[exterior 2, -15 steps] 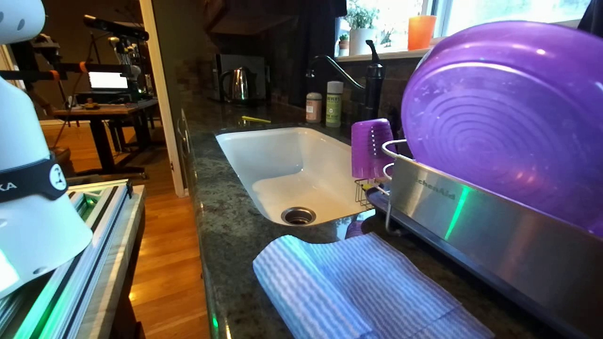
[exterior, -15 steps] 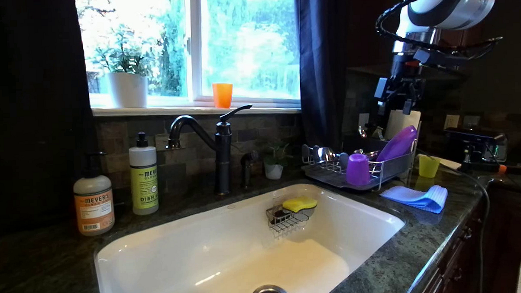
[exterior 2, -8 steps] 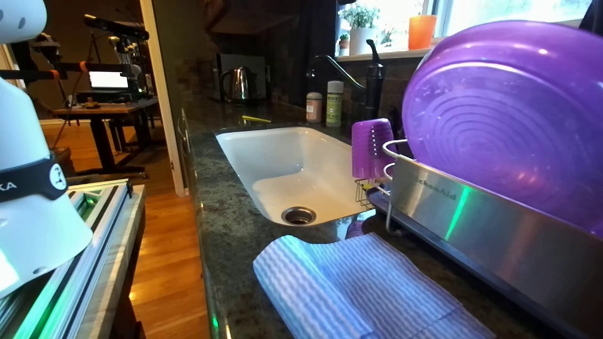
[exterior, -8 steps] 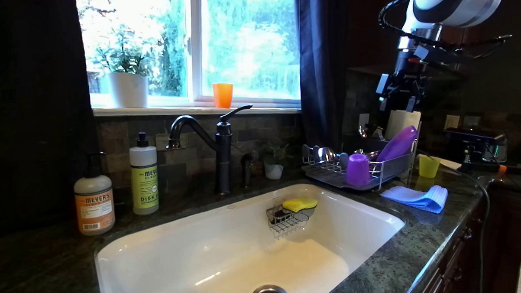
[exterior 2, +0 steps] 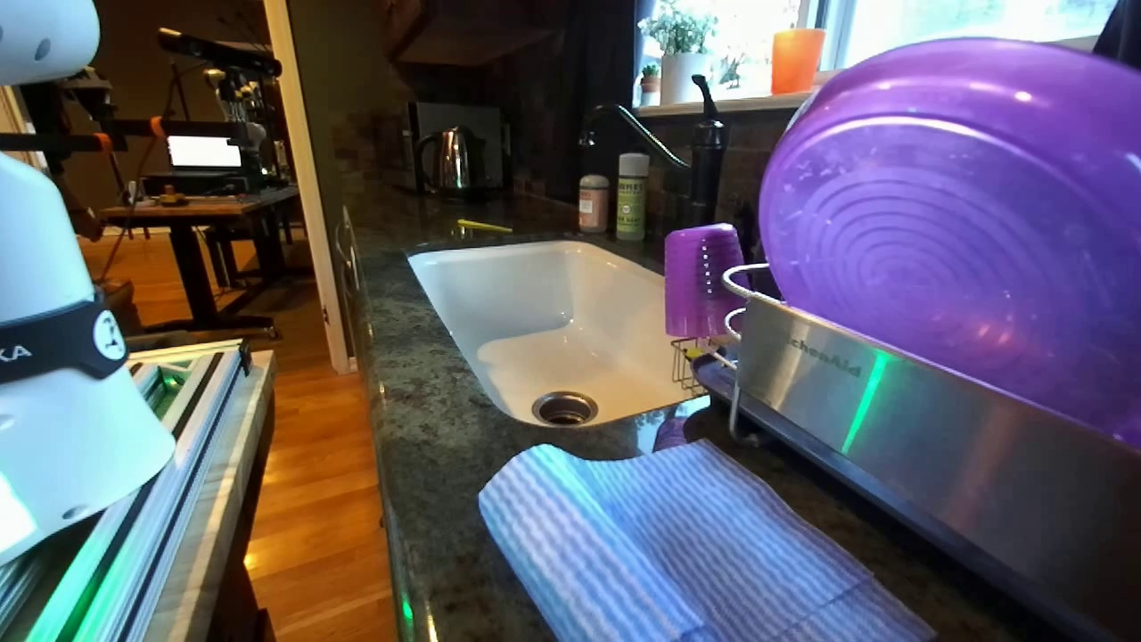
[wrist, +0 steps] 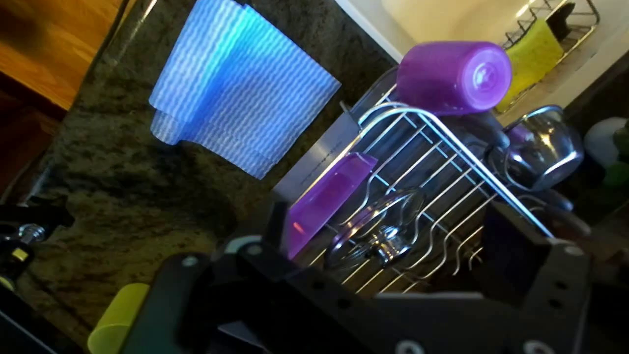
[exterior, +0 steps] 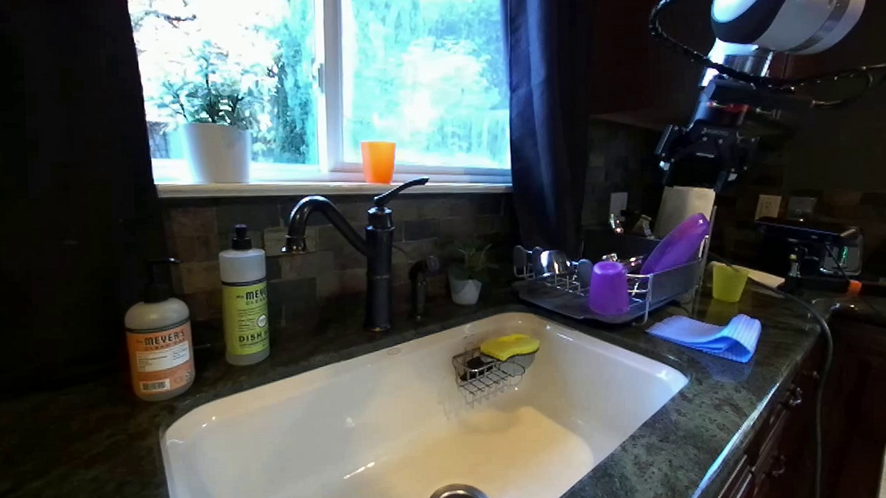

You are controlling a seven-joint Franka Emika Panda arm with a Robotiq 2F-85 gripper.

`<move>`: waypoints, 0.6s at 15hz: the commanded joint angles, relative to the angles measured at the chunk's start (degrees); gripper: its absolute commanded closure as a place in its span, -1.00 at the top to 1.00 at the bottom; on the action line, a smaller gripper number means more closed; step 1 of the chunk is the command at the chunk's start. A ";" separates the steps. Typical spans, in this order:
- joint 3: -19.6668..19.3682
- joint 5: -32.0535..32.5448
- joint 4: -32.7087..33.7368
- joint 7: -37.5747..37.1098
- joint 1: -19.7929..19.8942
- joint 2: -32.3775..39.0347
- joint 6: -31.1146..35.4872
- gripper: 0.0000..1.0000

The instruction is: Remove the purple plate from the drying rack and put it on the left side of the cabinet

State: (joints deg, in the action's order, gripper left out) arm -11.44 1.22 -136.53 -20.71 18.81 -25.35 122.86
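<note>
Dark stone counter (exterior: 707,417). In an exterior view: purple plate (exterior: 676,246) at three o'clock leans in drying rack (exterior: 673,285); gripper (exterior: 695,178) hangs above, jaws apart. In an exterior view: blue cloth (exterior 2: 677,535), five o'clock. Wrist view: purple cup (wrist: 437,78) and yellow sponge (wrist: 533,64), two o'clock.

Beside the sink (exterior: 345,403), plate (exterior: 677,245) in the drying rack (exterior 2: 936,464), gripper (exterior: 693,180) above, cloth (exterior: 708,337) on the counter (exterior: 671,436)
</note>
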 commanded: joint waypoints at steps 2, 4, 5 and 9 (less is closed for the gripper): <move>-0.76 -3.50 1.99 -8.70 2.83 2.72 0.82 1.00; -0.99 -3.69 2.29 -12.83 4.33 3.34 1.29 1.00; -1.22 -3.85 2.29 -14.76 5.03 3.82 1.68 1.00; -1.50 -2.89 1.87 -15.15 5.17 3.25 1.23 1.00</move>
State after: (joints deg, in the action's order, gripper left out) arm -12.92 -1.68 -134.80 -35.89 24.01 -22.13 124.23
